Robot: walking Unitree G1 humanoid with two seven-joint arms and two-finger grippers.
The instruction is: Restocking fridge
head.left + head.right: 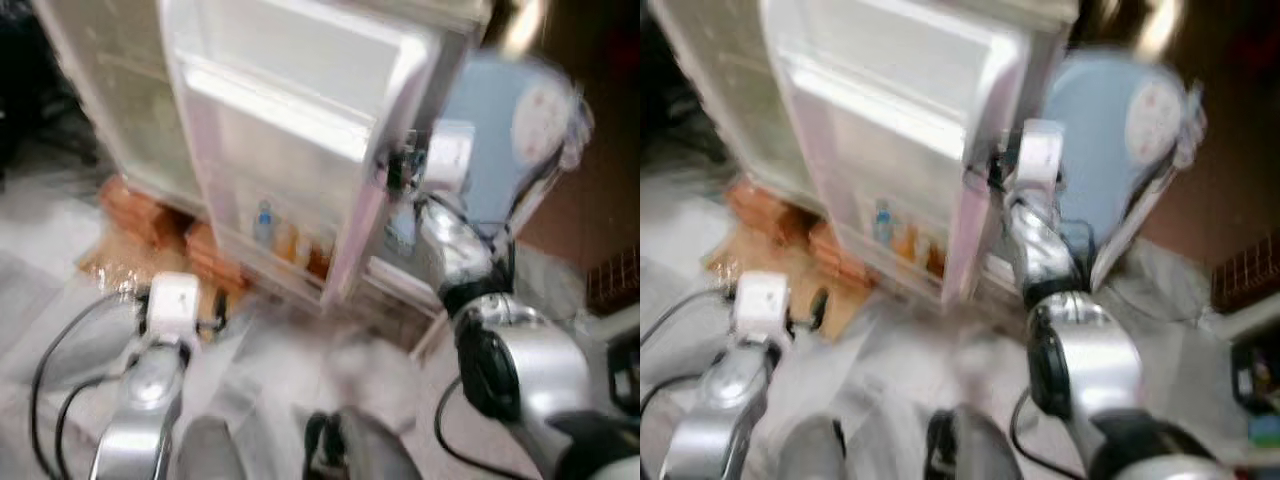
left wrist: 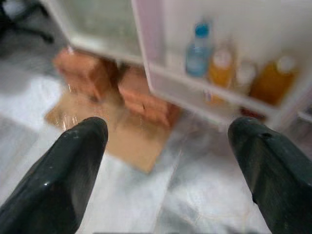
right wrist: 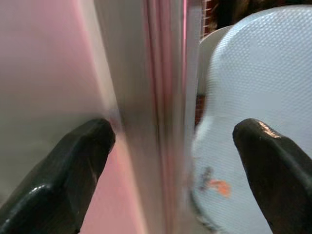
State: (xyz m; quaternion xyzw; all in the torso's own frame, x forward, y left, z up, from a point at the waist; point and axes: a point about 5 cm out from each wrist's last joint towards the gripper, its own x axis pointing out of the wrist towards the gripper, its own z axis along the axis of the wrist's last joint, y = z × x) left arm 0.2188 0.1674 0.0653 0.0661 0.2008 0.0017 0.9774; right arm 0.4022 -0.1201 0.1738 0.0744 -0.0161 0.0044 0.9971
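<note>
The white fridge stands with its door [image 1: 290, 130] swung open toward me. A blue-capped water bottle [image 2: 197, 48] and orange drink bottles [image 2: 219, 68] stand in the door's bottom shelf [image 1: 285, 262]. My right gripper [image 3: 175, 136] is raised at the door's outer edge and is open, one finger on each side of that edge. My left gripper [image 2: 168, 131] hangs low over the floor in front of the door shelf, open and holding nothing. The fridge's inner compartment [image 1: 130, 100] looks pale and blurred.
Red bricks [image 1: 150, 215] and a sheet of cardboard [image 2: 122, 131] lie on the floor under the fridge. A chair with a pale blue cover stands behind the door. Black cables [image 1: 50, 370] loop beside my left arm. The floor is pale and shiny.
</note>
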